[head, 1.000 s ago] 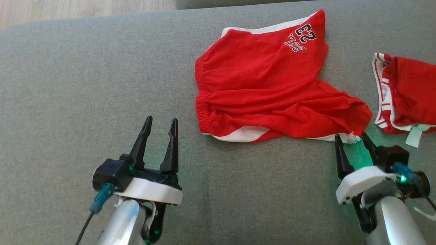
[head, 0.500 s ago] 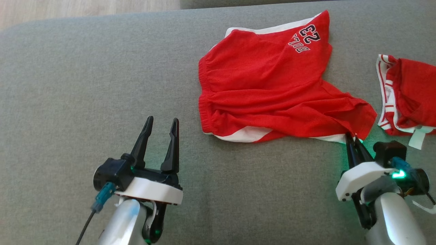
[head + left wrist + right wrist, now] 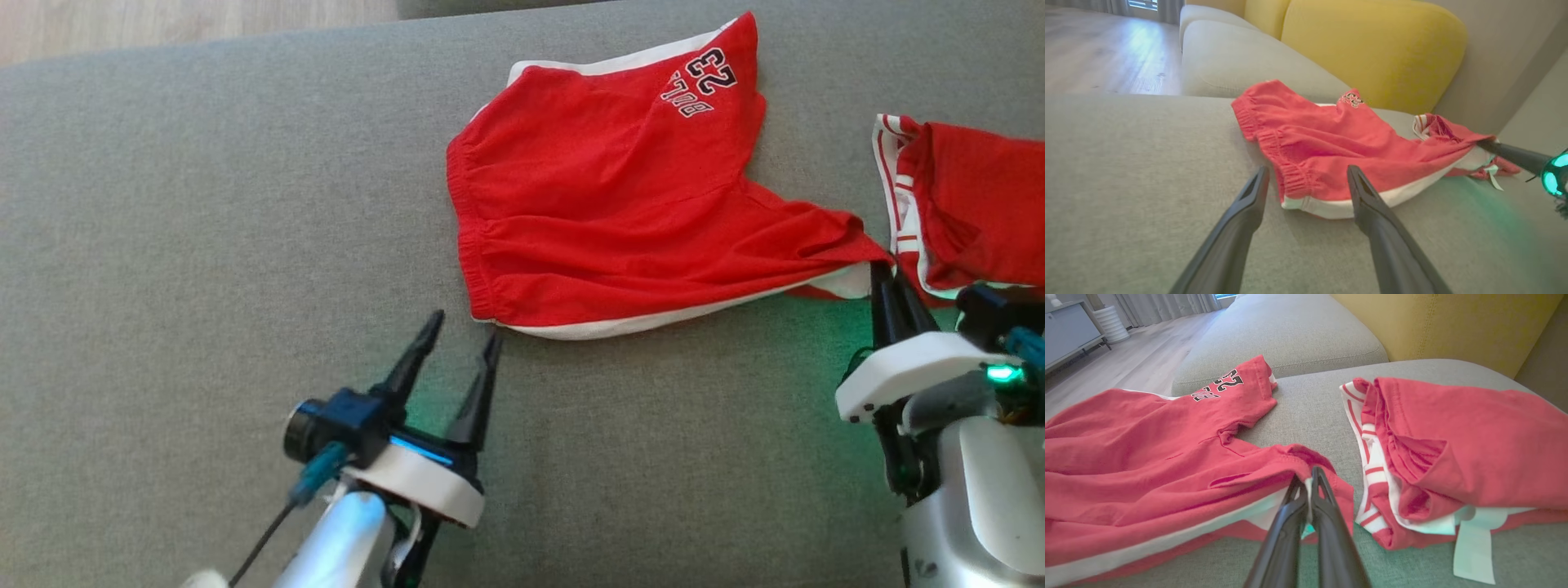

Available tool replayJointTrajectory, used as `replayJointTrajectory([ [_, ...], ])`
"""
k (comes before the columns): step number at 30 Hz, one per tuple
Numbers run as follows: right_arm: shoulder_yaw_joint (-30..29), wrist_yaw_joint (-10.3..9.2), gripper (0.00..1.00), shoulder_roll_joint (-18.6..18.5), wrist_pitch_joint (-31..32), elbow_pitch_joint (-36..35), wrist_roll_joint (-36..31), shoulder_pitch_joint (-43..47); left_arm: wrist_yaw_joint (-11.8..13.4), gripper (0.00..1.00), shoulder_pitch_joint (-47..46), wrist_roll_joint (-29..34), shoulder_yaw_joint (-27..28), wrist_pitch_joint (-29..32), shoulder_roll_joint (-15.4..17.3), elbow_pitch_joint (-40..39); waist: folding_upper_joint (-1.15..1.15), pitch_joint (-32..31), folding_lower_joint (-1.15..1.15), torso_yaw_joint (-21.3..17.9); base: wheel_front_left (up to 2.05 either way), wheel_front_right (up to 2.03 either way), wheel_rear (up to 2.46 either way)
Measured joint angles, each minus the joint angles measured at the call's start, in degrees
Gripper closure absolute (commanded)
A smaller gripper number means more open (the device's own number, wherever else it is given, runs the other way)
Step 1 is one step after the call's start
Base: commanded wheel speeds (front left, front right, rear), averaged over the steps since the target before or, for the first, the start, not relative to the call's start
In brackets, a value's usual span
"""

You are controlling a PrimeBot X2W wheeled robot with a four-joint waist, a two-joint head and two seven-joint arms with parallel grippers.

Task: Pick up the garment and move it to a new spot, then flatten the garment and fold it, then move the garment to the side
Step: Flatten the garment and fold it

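- A pair of red shorts [image 3: 604,212] lies spread on the grey sofa seat [image 3: 204,245], towards its far right part, with the elastic waistband on the left and the legs pointing right.
- A white band runs along the near edge of the shorts, and a black-and-white print with the number 23 [image 3: 700,82] sits on the far leg.
- The right gripper [image 3: 882,273] has its two dark fingers pressed together on the corner of the near leg's hem, with a sliver of white fabric pinched between them.
- That leg is drawn out to a taut point towards the gripper, and the corner looks slightly raised off the seat.
- The left gripper [image 3: 465,327] stands with its fingers apart and holds nothing.
- Its fingertips sit just beside the near waistband corner of the shorts, low over the seat; I cannot tell whether they touch the cloth.
- A second red garment [image 3: 971,212] with white striped trim lies bunched just to the right of the shorts, close to the pinched corner.
- A white label [image 3: 1470,547] trails from the near edge of it.
- A yellow back cushion [image 3: 1372,49] rises behind the seat, and pale wood floor [image 3: 163,24] shows beyond its far left edge.
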Motion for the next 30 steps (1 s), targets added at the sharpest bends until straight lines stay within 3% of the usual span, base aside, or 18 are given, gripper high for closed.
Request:
replayJointTrajectory([
  [5,-0.09,0.00,1.00,0.00,1.11,-1.67,-0.01,-0.21,-0.16,0.00,-3.30,0.23,-3.97,1.83,0.10,5.31,0.00,0.51,0.00,-0.46,0.00,0.00,0.00],
  [14,0.52,0.00,1.00,0.01,1.85,-2.71,0.12,-0.19,-0.21,0.00,-8.73,0.24,-6.41,2.34,0.13,13.25,0.00,1.34,0.00,-1.81,0.00,0.00,0.00],
  [27,0.91,0.00,1.00,0.01,1.86,-3.26,0.37,-0.20,-0.22,0.00,-13.37,-0.23,-9.00,1.14,0.10,17.80,0.00,2.59,0.00,-2.80,0.00,0.00,0.00],
  [28,0.94,0.00,1.00,0.01,1.86,-3.26,0.37,-0.20,-0.22,0.15,-13.57,-0.62,-9.49,1.14,0.10,18.14,0.00,2.69,0.00,-2.88,0.00,0.00,0.00],
  [29,1.03,0.00,1.00,0.01,1.86,-3.26,0.37,-0.21,-0.23,0.67,-13.67,-0.85,-9.79,1.14,0.09,18.46,0.00,2.78,0.00,-2.96,0.00,0.00,0.00],
  [30,1.18,0.00,1.00,0.01,1.86,-3.26,0.38,-0.24,-0.23,1.00,-13.68,-1.00,-10.04,1.11,0.09,18.59,0.00,2.83,0.00,-3.04,0.00,0.00,0.00],
])
